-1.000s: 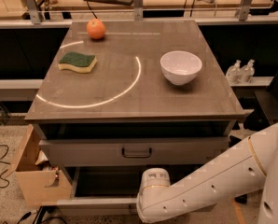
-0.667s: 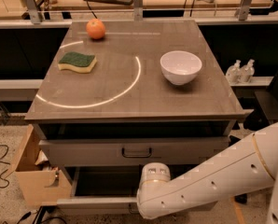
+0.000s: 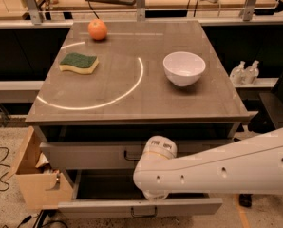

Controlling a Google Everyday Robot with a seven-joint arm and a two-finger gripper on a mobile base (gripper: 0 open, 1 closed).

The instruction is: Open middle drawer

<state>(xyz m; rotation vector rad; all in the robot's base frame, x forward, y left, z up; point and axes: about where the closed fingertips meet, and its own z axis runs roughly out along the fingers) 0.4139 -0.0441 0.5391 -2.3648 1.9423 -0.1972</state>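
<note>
At lower left a box [image 3: 34, 186] sits beside the cabinet [image 3: 132, 106]. The middle drawer [image 3: 99, 207] lies pulled out along the bottom centre, dark inside. The gripper [image 3: 155, 193] hangs over it, beneath the arm [image 3: 227, 167] (wide or narrow, I cannot tell).

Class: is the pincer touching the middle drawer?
Cannot tell. In the camera view the white arm hides the pincer, somewhere over the open middle drawer.

The arm [image 3: 227, 167] has lifted, its jaws apparently now hidden beneath it, clear of the middle drawer [image 3: 84, 154].
</note>
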